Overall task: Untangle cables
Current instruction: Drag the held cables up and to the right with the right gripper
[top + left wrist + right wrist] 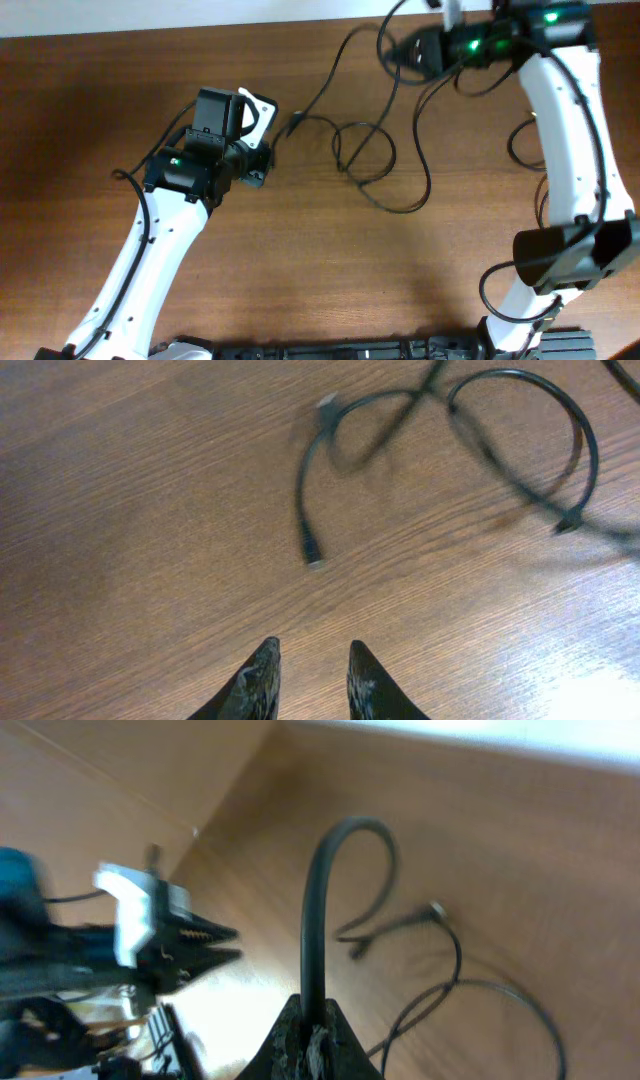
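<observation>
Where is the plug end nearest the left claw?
In the left wrist view, the plug end lies on the table just ahead of the open left claw, untouched.

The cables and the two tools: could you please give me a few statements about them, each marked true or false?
1. The right tool is shut on a cable. True.
2. The left tool grips a plug end. False: nothing sits between its fingers. The plug end lies on the table ahead of it.
3. Cable loops lie on bare wood. True.
4. The gripped cable lies flat along the table. False: it rises from the right tool and arches over.
</observation>
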